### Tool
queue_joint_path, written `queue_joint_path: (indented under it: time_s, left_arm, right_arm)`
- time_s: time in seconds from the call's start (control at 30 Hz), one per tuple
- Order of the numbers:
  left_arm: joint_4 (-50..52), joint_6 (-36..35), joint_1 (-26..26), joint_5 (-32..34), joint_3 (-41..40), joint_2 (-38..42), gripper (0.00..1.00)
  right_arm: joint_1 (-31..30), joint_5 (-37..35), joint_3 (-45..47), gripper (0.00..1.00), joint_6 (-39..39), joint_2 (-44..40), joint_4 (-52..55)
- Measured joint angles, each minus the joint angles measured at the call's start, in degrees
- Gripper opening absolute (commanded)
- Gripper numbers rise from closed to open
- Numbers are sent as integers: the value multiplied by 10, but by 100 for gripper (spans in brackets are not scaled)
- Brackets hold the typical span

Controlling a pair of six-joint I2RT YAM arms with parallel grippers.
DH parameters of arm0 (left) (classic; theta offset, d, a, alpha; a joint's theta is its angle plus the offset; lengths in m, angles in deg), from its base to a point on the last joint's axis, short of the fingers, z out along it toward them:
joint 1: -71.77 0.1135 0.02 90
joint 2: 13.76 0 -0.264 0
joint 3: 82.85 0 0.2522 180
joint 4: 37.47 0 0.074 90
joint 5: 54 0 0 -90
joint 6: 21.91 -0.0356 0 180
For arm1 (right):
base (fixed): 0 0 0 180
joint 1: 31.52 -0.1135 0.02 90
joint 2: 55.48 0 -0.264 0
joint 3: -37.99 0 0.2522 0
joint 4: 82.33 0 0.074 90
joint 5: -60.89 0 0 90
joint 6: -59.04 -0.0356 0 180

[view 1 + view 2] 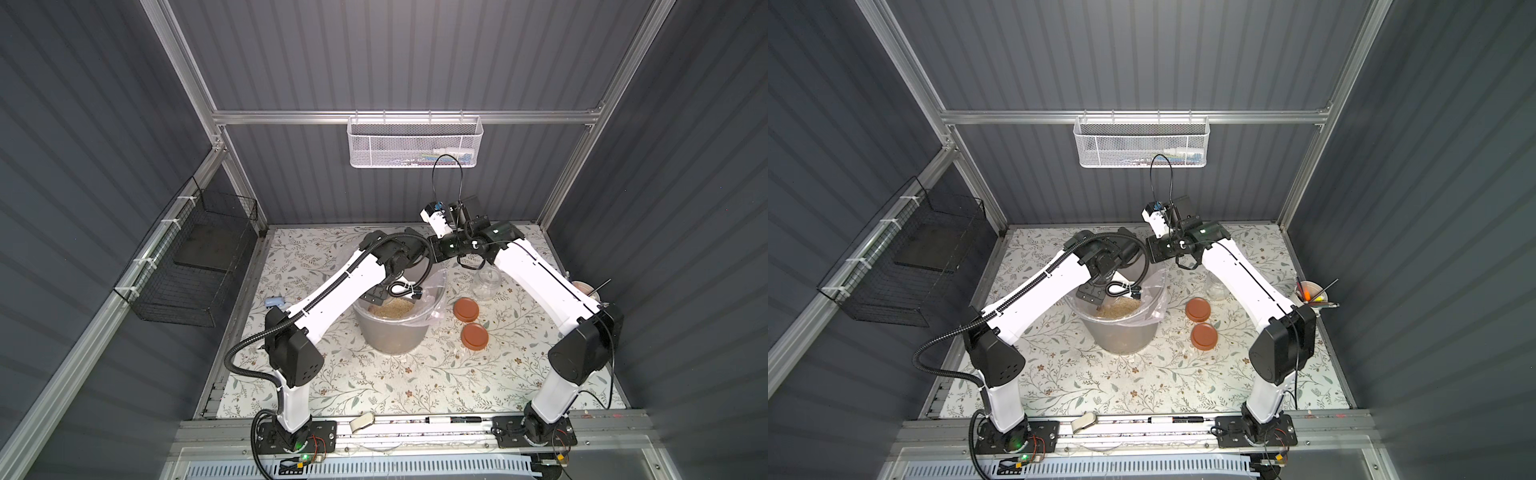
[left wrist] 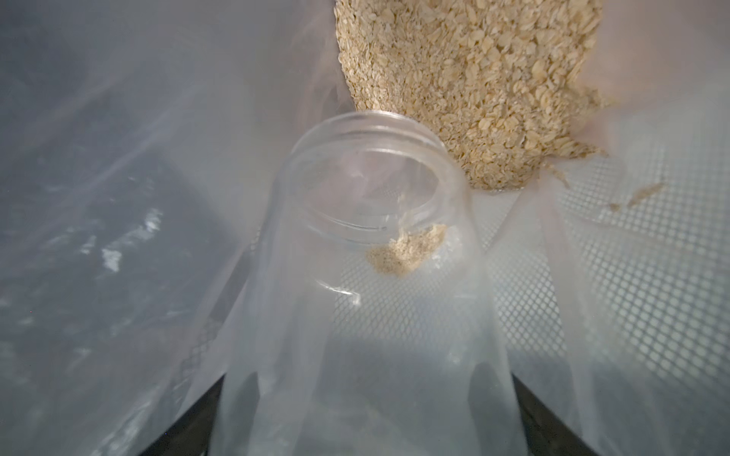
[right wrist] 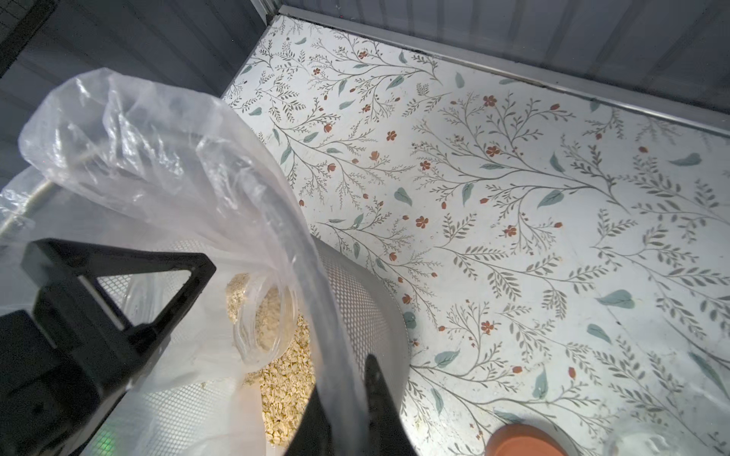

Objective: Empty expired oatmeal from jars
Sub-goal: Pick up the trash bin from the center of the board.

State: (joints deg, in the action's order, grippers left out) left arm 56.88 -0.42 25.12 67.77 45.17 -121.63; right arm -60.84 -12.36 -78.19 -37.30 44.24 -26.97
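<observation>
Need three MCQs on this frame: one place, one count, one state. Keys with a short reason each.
1. Where is most of the oatmeal? A a bowl; B the plastic liner in the bin; C a plate.
2. How many orange lids on the table? A one; B three; C two.
3. The jar in the left end effector is: A tipped over the bin, open, nearly empty; B upright, capped; C full.

B: flakes heaped inside the liner.
C: two lids lie beside the bin.
A: only a little residue left inside.
</observation>
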Motion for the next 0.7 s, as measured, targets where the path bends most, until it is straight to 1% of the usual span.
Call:
queue_joint_path:
  time_s: [0.27, 0.53, 0.7]
  left_arm:
    - [-10, -38, -36, 62, 42, 0, 0]
    - [-23, -83, -80, 126, 55, 0, 0]
    - [-44, -118, -97, 155, 57, 3, 0]
  right_arm:
    - [-1, -37, 16, 0, 28, -48, -25]
    - [-1, -48, 26, 0, 50, -56, -60]
    - [-2, -45, 49, 0, 53, -58, -94]
